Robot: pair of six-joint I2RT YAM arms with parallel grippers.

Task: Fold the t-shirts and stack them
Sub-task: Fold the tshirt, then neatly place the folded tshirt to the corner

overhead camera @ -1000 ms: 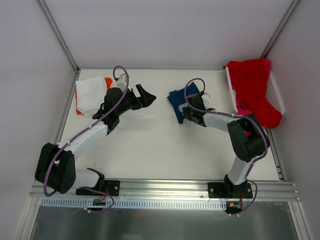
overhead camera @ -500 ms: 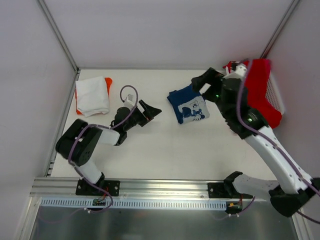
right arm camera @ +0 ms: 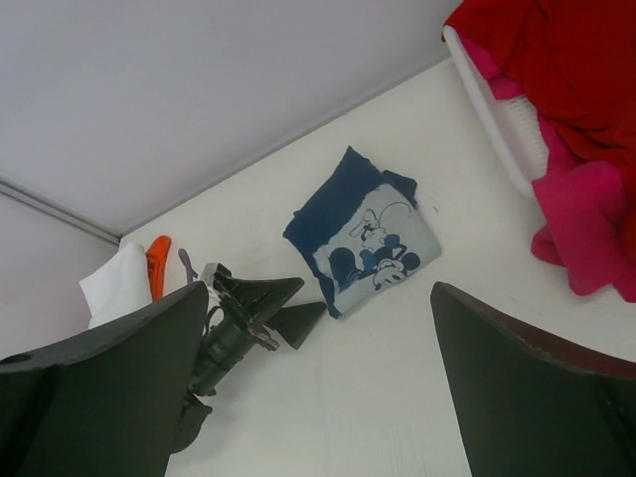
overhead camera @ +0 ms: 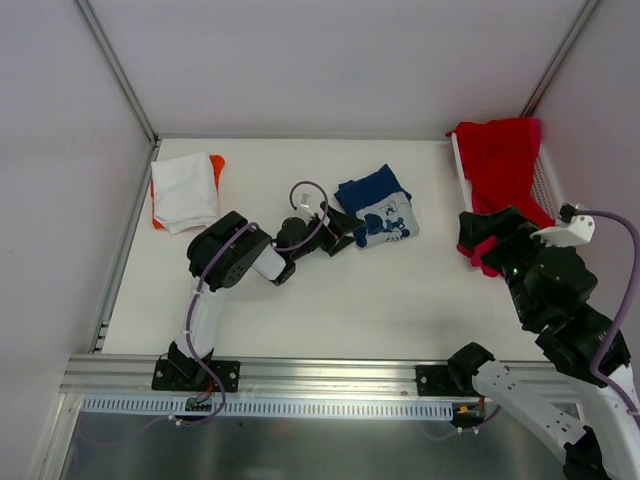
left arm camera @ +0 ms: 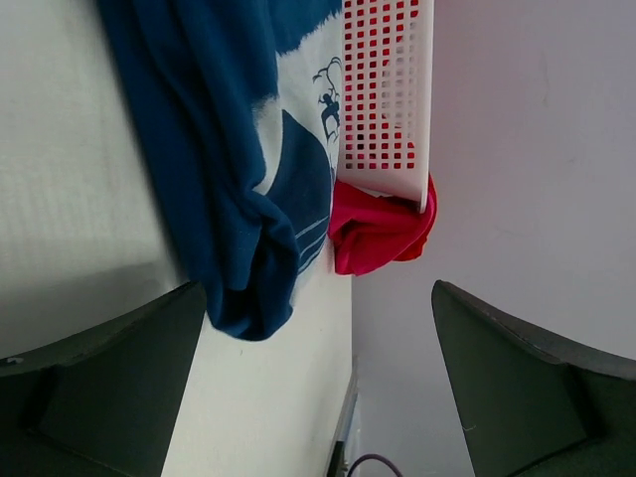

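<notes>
A navy t-shirt (overhead camera: 378,213) with a white cartoon print lies folded at the middle of the table, also seen in the right wrist view (right arm camera: 368,243) and the left wrist view (left arm camera: 229,179). My left gripper (overhead camera: 350,229) lies low on the table, open and empty, its tips just short of that shirt's left edge. A white t-shirt (overhead camera: 185,188) rests folded on an orange one (overhead camera: 217,162) at the back left. A red t-shirt (overhead camera: 500,160) fills the basket, and a pink one (right arm camera: 586,224) hangs over its side. My right gripper (right arm camera: 318,388) hovers high, open and empty.
The white mesh basket (overhead camera: 548,180) stands at the back right against the wall. Pale walls with metal corner posts close in the table on three sides. The left arm (overhead camera: 230,260) stretches across the table's middle, its purple cable looping above it.
My right gripper has opened, let go of the navy t-shirt and pulled up and away to the right. My left arm has swung right, down to the shirt's edge.
</notes>
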